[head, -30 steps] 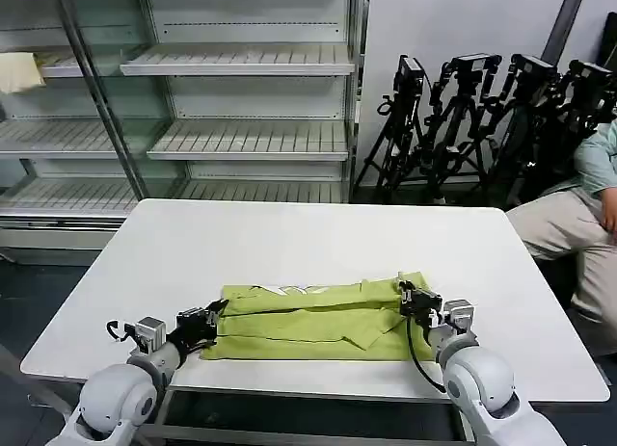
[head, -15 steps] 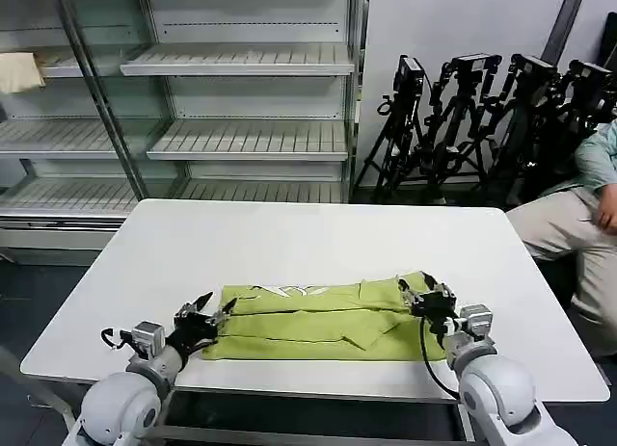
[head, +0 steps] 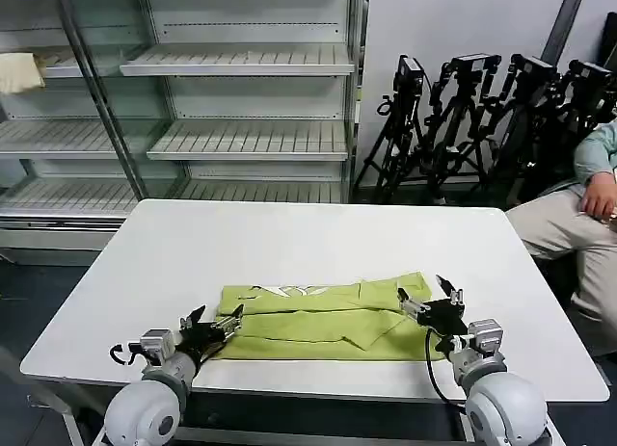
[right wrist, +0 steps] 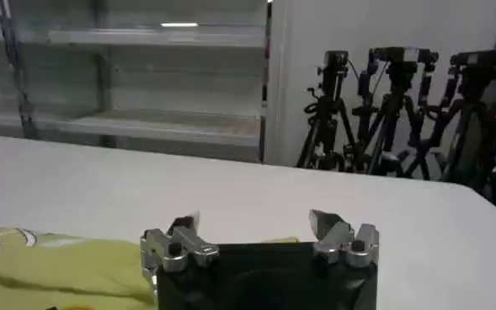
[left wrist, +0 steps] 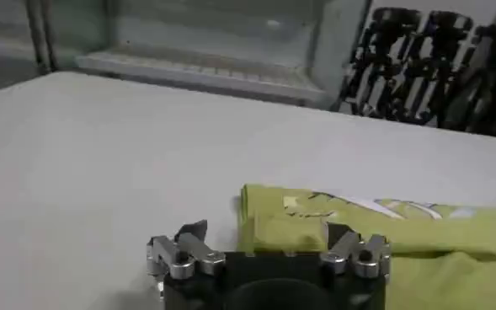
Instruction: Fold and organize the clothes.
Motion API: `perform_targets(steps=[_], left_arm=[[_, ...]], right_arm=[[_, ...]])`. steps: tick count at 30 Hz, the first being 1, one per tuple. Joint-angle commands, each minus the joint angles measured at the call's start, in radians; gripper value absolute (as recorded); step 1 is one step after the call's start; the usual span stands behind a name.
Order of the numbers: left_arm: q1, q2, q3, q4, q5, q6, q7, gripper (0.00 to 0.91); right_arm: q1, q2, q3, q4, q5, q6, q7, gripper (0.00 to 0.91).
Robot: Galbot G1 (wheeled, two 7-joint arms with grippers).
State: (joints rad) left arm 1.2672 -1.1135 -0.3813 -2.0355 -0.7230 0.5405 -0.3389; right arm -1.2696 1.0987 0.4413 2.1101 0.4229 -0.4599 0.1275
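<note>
The lime-green shirt lies folded into a long band near the front edge of the white table. My left gripper hovers open at the band's left end, holding nothing. In the left wrist view the shirt lies just beyond the left gripper, whose jaws stand wide apart. My right gripper stands open at the band's right end, also empty. From the right wrist, the shirt shows beside and below the right gripper.
Empty metal shelving stands behind the table, with a pale cloth on a shelf at far left. Black tripods are stacked at the back right. A seated person is at the right edge.
Both grippers stayed open and drew back toward the front edge. The shirt settled flat.
</note>
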Motion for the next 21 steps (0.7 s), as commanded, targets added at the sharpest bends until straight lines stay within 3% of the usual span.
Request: perform_targets(steps=[1, 3, 4, 5, 8, 15, 21], left_arm=[[0.004, -0.017, 0.016, 0.005, -0.078, 0.008, -0.1, 0.907], [0.009, -0.018, 0.019, 0.002, -0.078, 0.012, -0.1, 0.907], [0.009, -0.019, 0.02, 0.002, -0.078, 0.013, -0.1, 0.806], [0.009, -0.019, 0.022, 0.001, -0.078, 0.014, -0.102, 0.554], [0.018, -0.022, 0.032, -0.026, -0.095, 0.02, -0.112, 0.242], [-0.002, -0.029, 0.058, -0.014, -0.083, 0.019, -0.108, 0.05], [-0.013, -0.037, 0.065, 0.005, -0.069, 0.014, -0.103, 0.02]], right_arm=[[-0.018, 0.007, -0.002, 0.016, -0.031, 0.004, -0.004, 0.907], [-0.015, 0.007, -0.006, 0.015, -0.032, 0.004, -0.004, 0.907], [-0.014, 0.007, -0.007, 0.014, -0.032, 0.003, -0.004, 0.907], [-0.013, 0.007, -0.009, 0.014, -0.034, 0.003, -0.003, 0.907], [-0.012, 0.007, -0.011, 0.012, -0.035, 0.002, -0.003, 0.907], [-0.013, 0.005, -0.012, 0.004, -0.043, 0.003, -0.002, 0.907], [-0.019, 0.0, -0.005, 0.003, -0.044, 0.004, -0.003, 0.907]])
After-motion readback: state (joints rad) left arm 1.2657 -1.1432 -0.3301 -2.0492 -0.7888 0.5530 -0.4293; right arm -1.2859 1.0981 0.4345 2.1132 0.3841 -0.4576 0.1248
